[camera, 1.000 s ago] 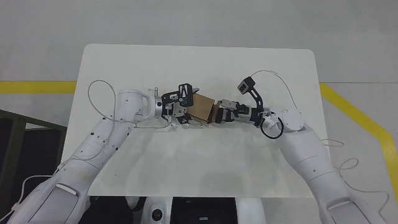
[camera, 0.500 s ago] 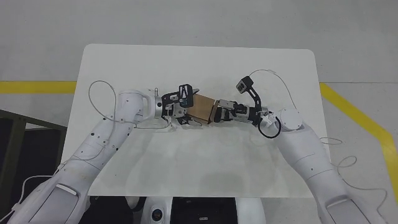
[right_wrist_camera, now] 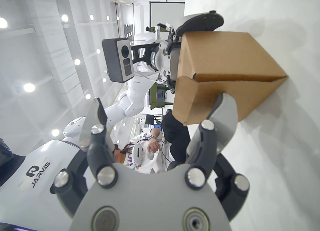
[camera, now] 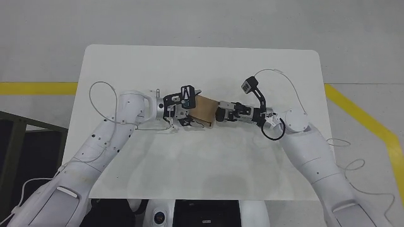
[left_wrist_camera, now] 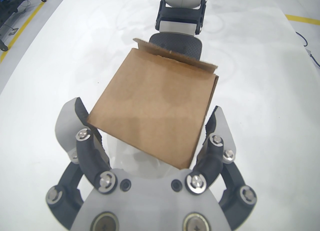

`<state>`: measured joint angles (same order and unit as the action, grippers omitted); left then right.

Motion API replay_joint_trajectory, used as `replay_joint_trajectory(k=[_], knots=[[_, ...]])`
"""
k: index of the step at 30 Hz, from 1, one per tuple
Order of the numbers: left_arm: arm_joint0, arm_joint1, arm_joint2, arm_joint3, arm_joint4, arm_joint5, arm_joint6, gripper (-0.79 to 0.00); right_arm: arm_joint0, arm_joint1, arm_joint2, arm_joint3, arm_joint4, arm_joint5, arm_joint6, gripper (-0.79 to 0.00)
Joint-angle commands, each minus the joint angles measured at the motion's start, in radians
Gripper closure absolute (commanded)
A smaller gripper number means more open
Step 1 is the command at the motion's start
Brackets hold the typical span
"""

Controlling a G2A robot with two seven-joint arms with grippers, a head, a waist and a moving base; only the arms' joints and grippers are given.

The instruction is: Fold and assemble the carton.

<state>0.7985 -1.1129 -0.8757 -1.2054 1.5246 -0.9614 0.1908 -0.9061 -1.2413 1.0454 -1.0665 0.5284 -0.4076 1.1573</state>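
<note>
The left jaws keep their place. They are spread wide across the near end of the carton (camera: 203,108) with a pad against each side, pinning it at mid-tabletop (camera: 265,69), where it sat a second ago. The carton is only partly opened: one long edge rests on the tabletop and the body leans as a slanted sleeve. A loose flap (left_wrist_camera: 175,58) stands up at the end facing the right arm.

The change is on that side. The right jaws have just started to close, and they still butt against the carton's end. They are wide apart and grip nothing. One finger (right_wrist_camera: 223,114) lies on the flap and the other hangs free.

I judge the step in hand to be pressing that end flap inward while the left side braces the carton. The fold looks begun, not finished.
</note>
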Motion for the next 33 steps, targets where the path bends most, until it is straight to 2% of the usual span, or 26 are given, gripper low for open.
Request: replay_joint_trajectory(k=[1, 4, 7, 10, 23, 33], knots=[[0.001, 0.000, -0.001, -0.001, 0.002, 0.000, 0.001, -0.785, -0.002, 0.001, 0.002, -0.004, -0.008, 0.003, -0.005, -0.646], [0.001, 0.001, -0.003, 0.001, 0.001, 0.000, 0.001, -0.785, -0.006, 0.003, 0.004, -0.008, -0.021, 0.009, -0.013, -0.619], [0.002, 0.001, -0.004, 0.000, 0.003, 0.000, 0.000, -0.785, -0.007, 0.005, 0.002, -0.008, -0.051, 0.020, -0.023, -0.468], [0.003, 0.001, -0.004, -0.001, 0.003, 0.000, -0.001, -0.785, -0.009, 0.007, 0.002, -0.010, -0.082, 0.032, -0.038, -0.385], [0.004, 0.001, -0.004, -0.001, 0.008, 0.000, 0.001, -0.785, -0.030, 0.020, 0.015, -0.033, -0.159, 0.065, -0.057, -0.302], [0.004, 0.001, -0.004, 0.000, 0.010, 0.001, 0.003, -0.785, -0.040, 0.030, 0.021, -0.058, -0.214, 0.093, -0.066, -0.268]])
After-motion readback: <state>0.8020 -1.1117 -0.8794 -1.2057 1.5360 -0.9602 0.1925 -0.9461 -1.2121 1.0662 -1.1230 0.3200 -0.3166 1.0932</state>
